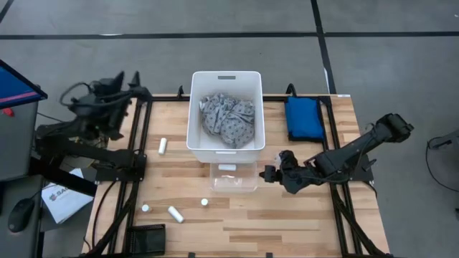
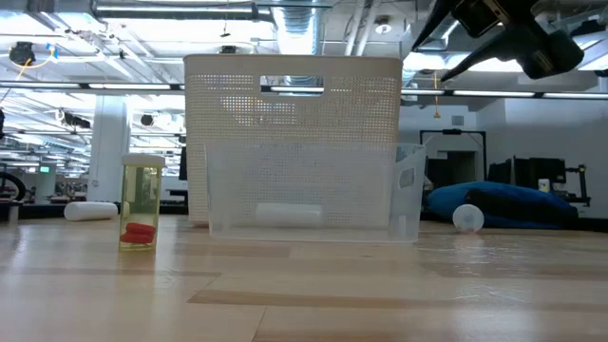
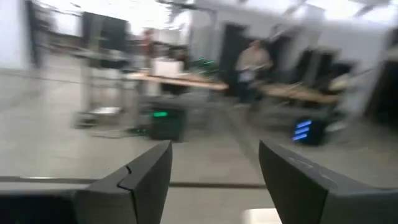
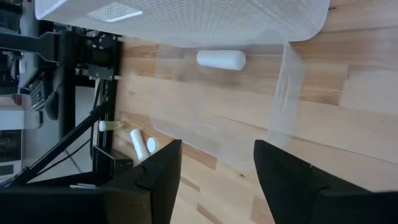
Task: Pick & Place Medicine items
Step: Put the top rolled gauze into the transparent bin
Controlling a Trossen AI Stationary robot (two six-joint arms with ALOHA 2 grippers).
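From above, a white bin point(image 1: 226, 111) stood at the table's point(image 1: 287, 208) far edge near the middle, with a grey patterned cloth point(image 1: 228, 118) bunched inside it. A clear plastic container point(image 1: 233, 176) sat touching the bin's near wall, and one white cylinder point(image 1: 227, 168) lay inside it. A blue padded pouch point(image 1: 304, 119) lay just beside the bin toward the far right corner. Four more medicine items lay loose on the left half of the table: a cylinder point(image 1: 163, 145) beside the bin's left wall, a second cylinder point(image 1: 175, 213) near the front edge, and two small round bottles point(image 1: 145, 208) point(image 1: 204, 203) near it. The right gripper point(image 1: 271, 174) hung just beside the container's right wall, its arm stretched in well above the table from the right edge, fingers spread and holding nothing. The left gripper point(image 1: 115, 86) was folded back beyond the far left corner, off the table.

At table height, the container point(image 2: 304, 190) stood in front of the perforated bin point(image 2: 293, 114), the cylinder point(image 2: 285, 215) lying on its floor. A yellowish vial point(image 2: 142, 202) with something red at its bottom stood upright on the left, and a round bottle point(image 2: 467, 218) lay before the pouch point(image 2: 503, 204).

The left wrist view faced the blurred room, where a person stood far off; its fingers point(image 3: 134, 183) were apart and empty.

In the right wrist view, the spread fingers point(image 4: 155, 180) pointed at the container point(image 4: 249, 118) and the cylinder point(image 4: 221, 60) inside it.
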